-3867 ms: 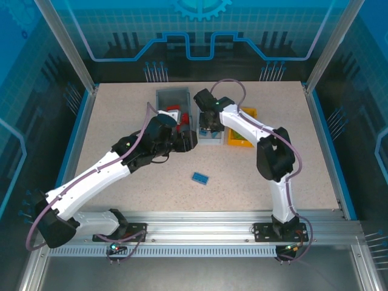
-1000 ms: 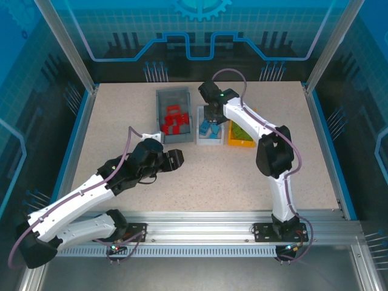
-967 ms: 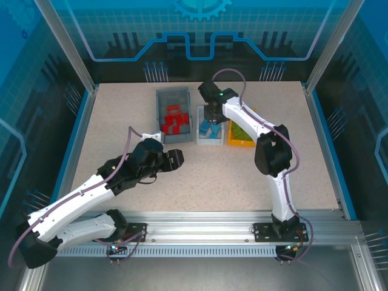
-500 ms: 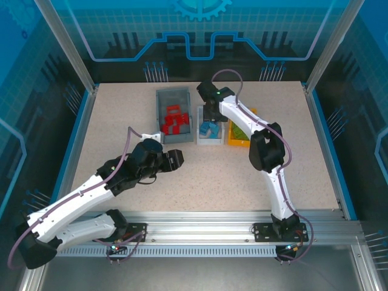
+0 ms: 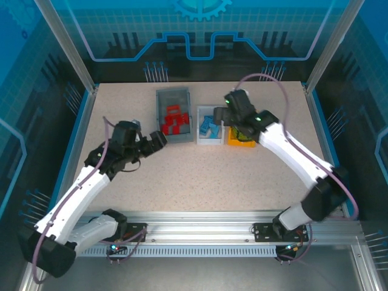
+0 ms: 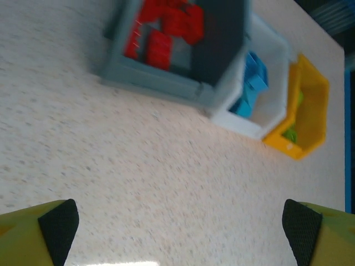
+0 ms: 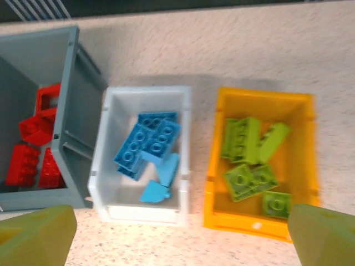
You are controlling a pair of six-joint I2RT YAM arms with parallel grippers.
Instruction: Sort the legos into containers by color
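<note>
Red legos (image 7: 34, 148) lie in the dark grey bin (image 7: 66, 111). The small white bin (image 7: 183, 138) holds blue legos (image 7: 148, 143), and the orange-yellow bin (image 7: 213, 166) holds lime green legos (image 7: 249, 160). My right gripper (image 7: 178, 217) hangs open and empty above the front of the white and orange bins; from above it (image 5: 224, 115) sits between those two. My left gripper (image 6: 180, 219) is open over bare table, well short of the grey bin (image 6: 161, 88), and nothing is between its fingers (image 6: 58, 224). In the top view it (image 5: 157, 140) stands left of the bins.
The three bins (image 5: 174, 112) stand side by side at the back centre of the speckled table (image 5: 206, 176). A blue rim (image 5: 324, 145) and glass walls close in the table's sides. The right arm crosses over part of the orange bin (image 5: 242, 143).
A blue lego that lay loose on the table 3.9 s ago is gone. The left arm has drawn back to the left. The right arm has swung right and up from over the white bin.
</note>
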